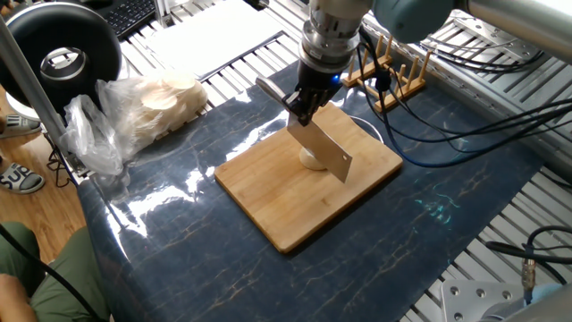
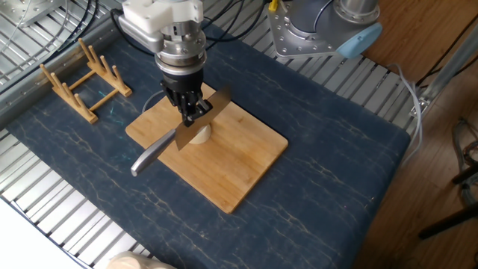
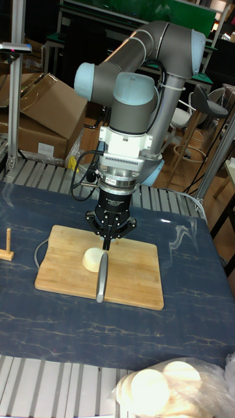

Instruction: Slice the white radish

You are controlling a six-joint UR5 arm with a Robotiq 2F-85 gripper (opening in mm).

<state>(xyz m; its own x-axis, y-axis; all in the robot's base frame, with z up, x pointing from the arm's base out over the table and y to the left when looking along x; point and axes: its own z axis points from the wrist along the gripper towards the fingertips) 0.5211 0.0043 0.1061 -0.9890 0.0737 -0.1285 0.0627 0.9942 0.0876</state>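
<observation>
The white radish (image 1: 310,162) (image 2: 199,136) (image 3: 91,258) is a cream-white chunk lying on a wooden cutting board (image 1: 284,210) (image 2: 237,166) (image 3: 134,277). My gripper (image 1: 303,109) (image 2: 192,110) (image 3: 106,242) hangs just above it, shut on a cleaver-like knife (image 1: 327,148) (image 2: 179,133) (image 3: 101,279). The blade slants down across the radish and hides part of it in the two fixed views. In the tall fixed view the knife stands edge-on against one side of the radish. Whether the blade has cut into the flesh I cannot tell.
A clear plastic bag of pale round slices (image 1: 152,105) (image 3: 166,386) lies off the board. A wooden dish rack (image 1: 400,70) (image 2: 84,75) stands behind the board. A black round device (image 1: 63,55) sits at the table corner. Cables run beside the rack.
</observation>
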